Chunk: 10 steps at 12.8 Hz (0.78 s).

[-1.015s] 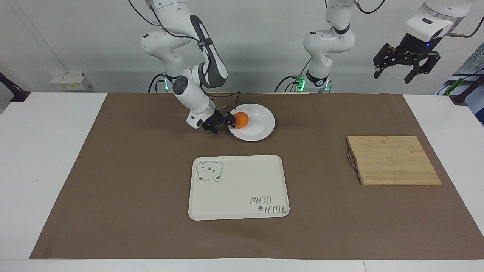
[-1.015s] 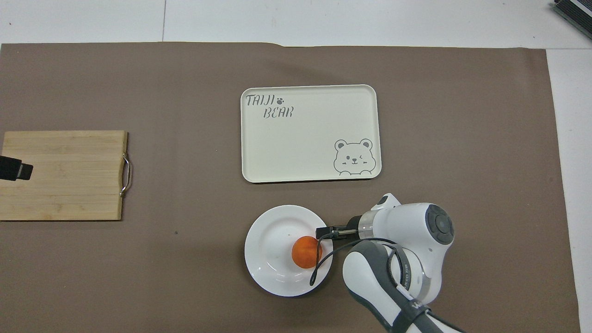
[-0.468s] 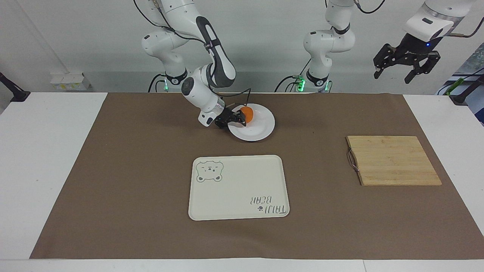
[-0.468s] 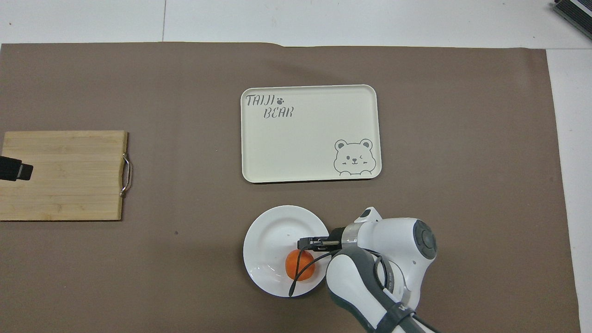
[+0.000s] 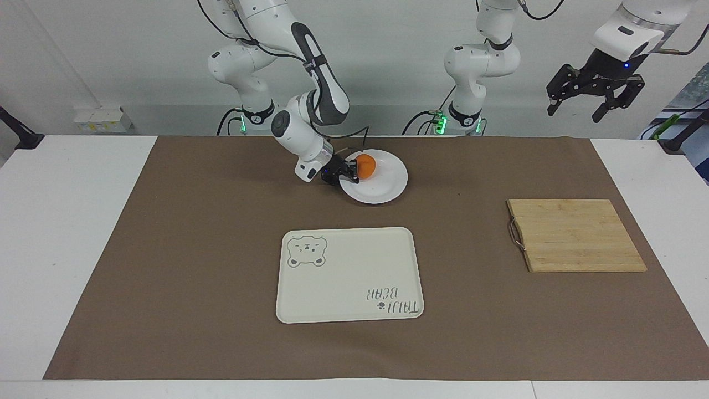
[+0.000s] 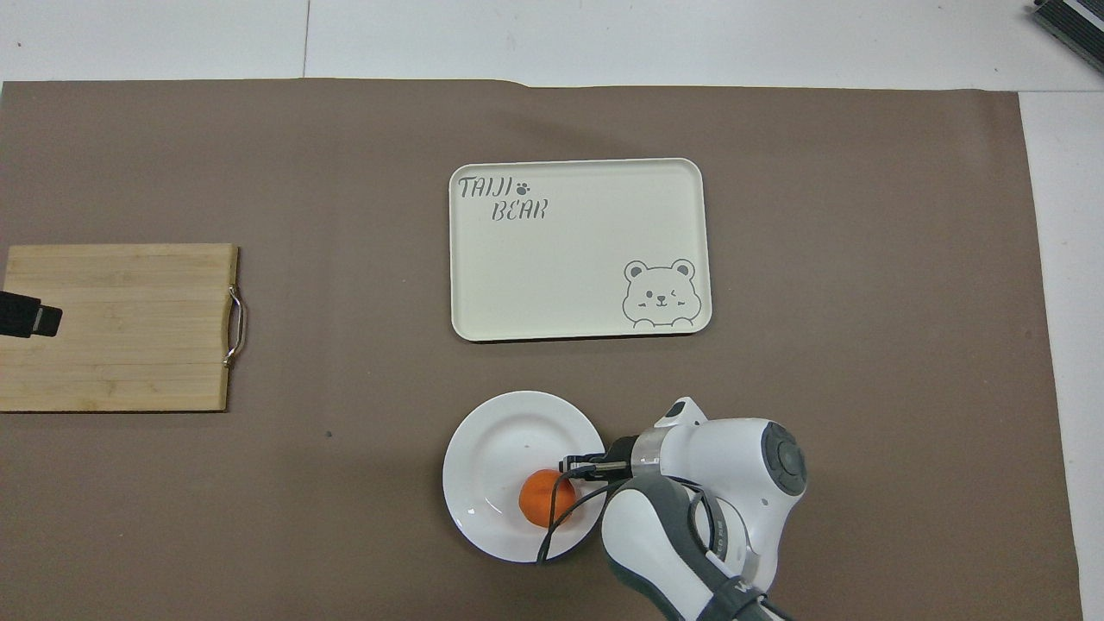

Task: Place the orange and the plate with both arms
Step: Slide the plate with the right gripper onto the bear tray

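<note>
The white plate [image 5: 383, 187] lies on the brown mat near the robots, between the two arm bases; it also shows in the overhead view [image 6: 496, 448]. The orange [image 5: 365, 165] sits in the plate, on the side nearer the robots, as the overhead view [image 6: 546, 498] shows too. My right gripper [image 5: 344, 172] is low at the plate's rim on the right arm's side, shut on the rim, close beside the orange; one finger [image 6: 580, 466] lies over the rim. My left gripper [image 5: 579, 108] hangs open and empty, high over the left arm's end of the table.
A cream tray with a bear drawing [image 5: 349, 271] lies mid-table, farther from the robots than the plate. A bamboo cutting board [image 5: 576, 235] with a metal handle lies toward the left arm's end; the left gripper's tip [image 6: 30, 315] shows over it from above.
The right gripper has shifted the plate a little toward the left arm's end. The orange has rolled in the plate toward the robots. The left arm has not moved.
</note>
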### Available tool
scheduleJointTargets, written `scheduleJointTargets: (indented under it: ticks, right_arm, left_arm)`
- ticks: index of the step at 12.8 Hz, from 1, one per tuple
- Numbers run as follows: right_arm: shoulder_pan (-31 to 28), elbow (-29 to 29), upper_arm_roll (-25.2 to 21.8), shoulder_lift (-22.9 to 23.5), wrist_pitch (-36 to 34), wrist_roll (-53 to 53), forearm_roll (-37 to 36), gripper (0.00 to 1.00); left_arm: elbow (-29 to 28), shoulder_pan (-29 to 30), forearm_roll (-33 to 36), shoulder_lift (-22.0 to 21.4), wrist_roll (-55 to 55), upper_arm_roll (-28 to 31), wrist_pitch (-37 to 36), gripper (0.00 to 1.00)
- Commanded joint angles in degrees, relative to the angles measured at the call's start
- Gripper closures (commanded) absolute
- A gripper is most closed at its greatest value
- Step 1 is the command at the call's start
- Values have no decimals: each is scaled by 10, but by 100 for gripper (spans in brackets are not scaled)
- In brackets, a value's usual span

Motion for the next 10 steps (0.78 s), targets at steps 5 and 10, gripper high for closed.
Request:
scheduleJointTargets:
  ticks: [5, 10]
  right_arm:
    - [-90, -10, 1, 3, -112, -162, 95, 100]
    - [-127, 14, 1, 4, -173, -176, 144, 100]
  left_arm:
    - [-14, 8, 1, -14, 1, -5, -3, 0]
    - [-14, 8, 1, -14, 1, -5, -3, 0]
